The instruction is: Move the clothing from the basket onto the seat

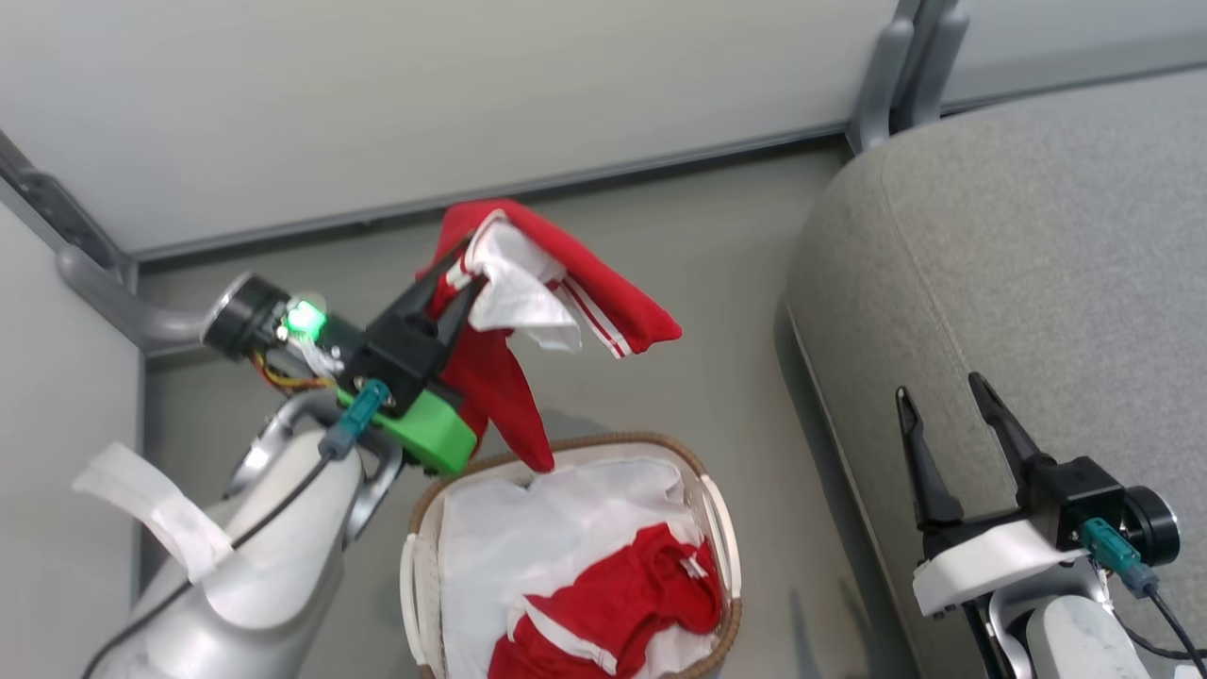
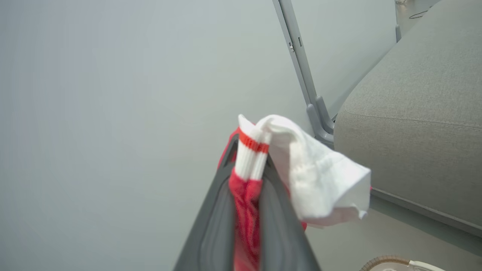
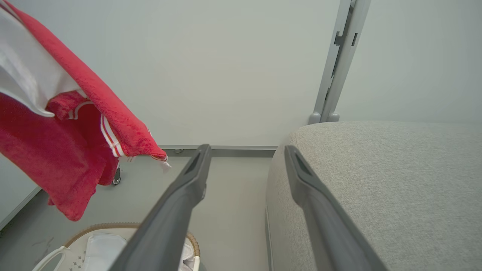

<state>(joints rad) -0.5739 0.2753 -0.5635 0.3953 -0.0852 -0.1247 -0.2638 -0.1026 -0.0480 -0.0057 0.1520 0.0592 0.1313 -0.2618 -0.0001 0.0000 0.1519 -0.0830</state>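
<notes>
A grey floor [image 1: 679, 245] meets a pale wall [image 1: 424, 94], with the grey fabric sofa [image 1: 1037, 264] at the right. In the head view the left pincer [image 1: 467, 269] is raised above the basket [image 1: 603, 441], clamped on a red garment [image 1: 603, 302] that hangs clear of the rim, its lowest tip just over the white liner [image 1: 547, 528]. A second red garment [image 1: 613, 594] lies crumpled in the basket. The left wrist view adds the detail of the grip: both fingers pinch a white ribbed band with a red stripe, a white panel folding off to one side. The right pincer [image 1: 940, 385] hovers over the sofa's edge, fingers apart and empty. Its wrist view shows the hanging garment from the side and a small caster [image 3: 116, 180] behind it.
</notes>
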